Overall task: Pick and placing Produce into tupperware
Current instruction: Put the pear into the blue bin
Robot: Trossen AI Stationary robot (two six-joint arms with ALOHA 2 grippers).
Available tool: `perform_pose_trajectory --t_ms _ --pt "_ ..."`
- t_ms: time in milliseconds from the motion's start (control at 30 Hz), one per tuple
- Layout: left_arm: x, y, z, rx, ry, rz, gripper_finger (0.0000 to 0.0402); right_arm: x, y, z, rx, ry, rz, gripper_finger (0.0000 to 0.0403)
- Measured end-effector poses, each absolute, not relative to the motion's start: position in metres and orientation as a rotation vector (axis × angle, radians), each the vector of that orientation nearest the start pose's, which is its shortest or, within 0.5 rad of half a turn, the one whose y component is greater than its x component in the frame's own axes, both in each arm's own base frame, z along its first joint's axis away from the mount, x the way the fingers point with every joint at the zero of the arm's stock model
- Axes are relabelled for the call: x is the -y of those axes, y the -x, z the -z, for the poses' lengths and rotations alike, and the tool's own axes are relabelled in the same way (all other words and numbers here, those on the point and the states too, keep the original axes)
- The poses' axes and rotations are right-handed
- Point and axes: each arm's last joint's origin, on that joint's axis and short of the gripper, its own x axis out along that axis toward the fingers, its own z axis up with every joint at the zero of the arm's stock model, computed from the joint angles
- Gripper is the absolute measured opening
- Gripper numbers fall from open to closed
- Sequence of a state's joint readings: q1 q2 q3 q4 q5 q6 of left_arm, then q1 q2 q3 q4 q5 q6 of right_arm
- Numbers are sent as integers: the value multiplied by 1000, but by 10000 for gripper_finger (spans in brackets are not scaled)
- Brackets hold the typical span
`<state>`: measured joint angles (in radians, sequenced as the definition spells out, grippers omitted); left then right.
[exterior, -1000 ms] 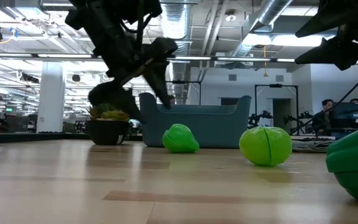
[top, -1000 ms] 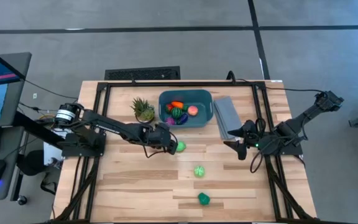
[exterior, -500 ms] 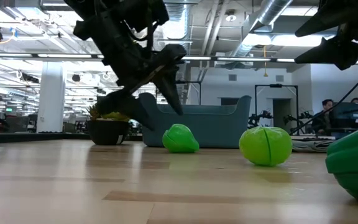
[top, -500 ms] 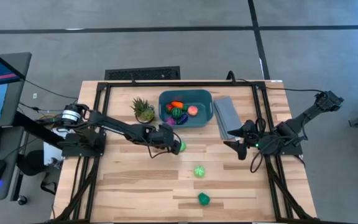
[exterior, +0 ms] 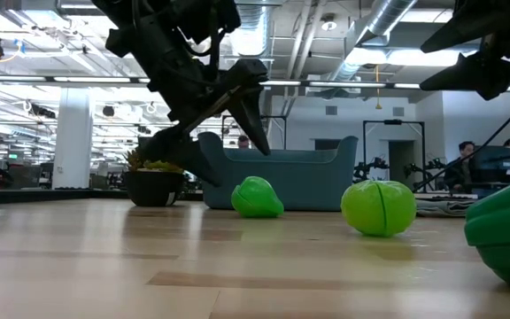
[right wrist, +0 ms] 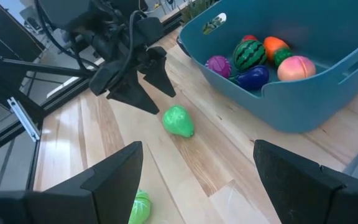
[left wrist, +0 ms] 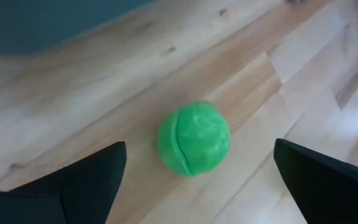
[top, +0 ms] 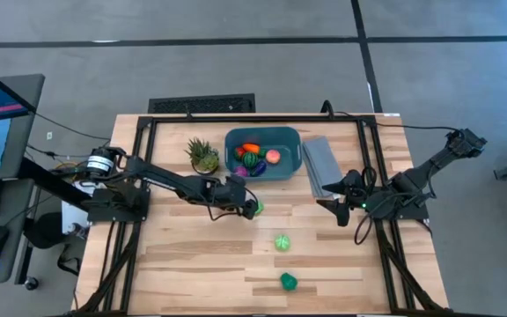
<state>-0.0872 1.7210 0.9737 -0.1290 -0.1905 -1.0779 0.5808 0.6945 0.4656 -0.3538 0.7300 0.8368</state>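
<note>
A light green produce piece (top: 255,207) (left wrist: 193,138) (exterior: 257,198) lies on the table just in front of the teal tupperware (top: 263,165) (right wrist: 328,93). My left gripper (top: 241,201) (left wrist: 197,183) (exterior: 224,137) hangs slanted down over it, open wide, with a finger on either side and clear of it. The tupperware holds several produce pieces, among them a watermelon (right wrist: 250,55), a peach (right wrist: 293,68) and an orange piece (right wrist: 275,45). My right gripper (top: 331,205) (right wrist: 207,186) waits open at the table's right, with nothing between its fingers.
A green ball (top: 282,241) (exterior: 378,207) and a darker green piece (top: 288,281) (exterior: 507,239) lie nearer the front edge. A potted plant (top: 203,155) stands left of the tupperware and a folded grey cloth right of it. People show in the room behind.
My left gripper has opened wider above the light green piece, its far finger swinging up and away from the other. The piece has kept its place on the table.
</note>
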Motion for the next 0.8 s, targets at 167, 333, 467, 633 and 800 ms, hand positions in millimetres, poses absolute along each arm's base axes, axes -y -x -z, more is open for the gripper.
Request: perform_pose_trajectory --t_ms 167,333,467,633,800 --pt "17 -342 -169 -700 898 -560 397 -63 -131 -226 -366 -459 321 329" --pt "11 -343 -168 -708 910 -550 397 -63 -131 -226 -366 -459 321 329" --pt "11 -345 -163 -725 919 -532 397 -63 -131 -226 -364 -460 320 329" --pt "11 -349 -157 -718 921 -527 397 -63 -131 -226 -365 -460 320 329" --pt "12 -355 -149 -727 930 -498 397 -63 -131 -226 -367 -457 321 329"
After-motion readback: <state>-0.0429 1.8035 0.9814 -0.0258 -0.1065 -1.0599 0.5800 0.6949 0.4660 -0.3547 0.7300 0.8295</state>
